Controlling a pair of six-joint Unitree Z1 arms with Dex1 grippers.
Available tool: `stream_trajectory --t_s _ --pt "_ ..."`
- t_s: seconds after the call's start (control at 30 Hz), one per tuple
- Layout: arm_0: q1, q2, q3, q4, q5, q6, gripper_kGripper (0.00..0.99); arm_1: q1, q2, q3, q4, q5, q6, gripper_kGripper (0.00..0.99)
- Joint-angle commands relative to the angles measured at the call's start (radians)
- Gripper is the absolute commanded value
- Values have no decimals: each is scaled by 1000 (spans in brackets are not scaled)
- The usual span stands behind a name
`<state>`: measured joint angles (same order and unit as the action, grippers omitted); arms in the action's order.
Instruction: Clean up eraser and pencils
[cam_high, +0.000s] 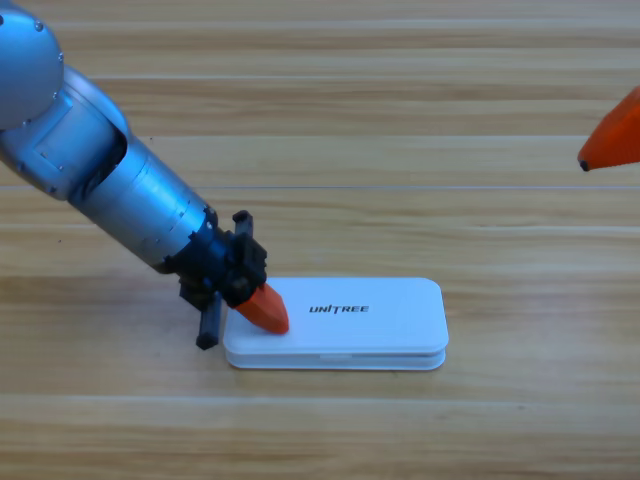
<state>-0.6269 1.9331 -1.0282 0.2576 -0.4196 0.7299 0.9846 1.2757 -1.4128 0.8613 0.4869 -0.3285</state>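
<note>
The white "UNITREE" case (350, 322) lies closed on the table, a little below the middle. My left gripper (268, 310) reaches in from the upper left. Its orange jaws are shut together into one wedge, and the tip rests on the lid's left end. Nothing is held between them. The eraser and the pencils are out of view. My right gripper (612, 137) waits at the picture's right edge, cut off so that only an orange tip shows.
The left arm's grey body (110, 175) slants across the upper left of the wooden table (330, 130). A black part of the gripper (209, 327) hangs just off the case's left end.
</note>
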Motion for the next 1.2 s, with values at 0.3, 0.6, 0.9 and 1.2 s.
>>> stream_trajectory --t_s 0.3,0.6,0.9,1.2 --pt "-30 83 36 -51 18 -9 0 -23 24 29 -22 27 6 989" --pt "-39 75 28 -49 24 -15 0 -23 25 29 -22 27 6 989" --pt "-31 -167 -38 107 47 -18 990 -23 28 31 -22 27 6 989" --pt "-31 -565 -104 203 47 -139 990 -24 25 35 -22 25 5 989"
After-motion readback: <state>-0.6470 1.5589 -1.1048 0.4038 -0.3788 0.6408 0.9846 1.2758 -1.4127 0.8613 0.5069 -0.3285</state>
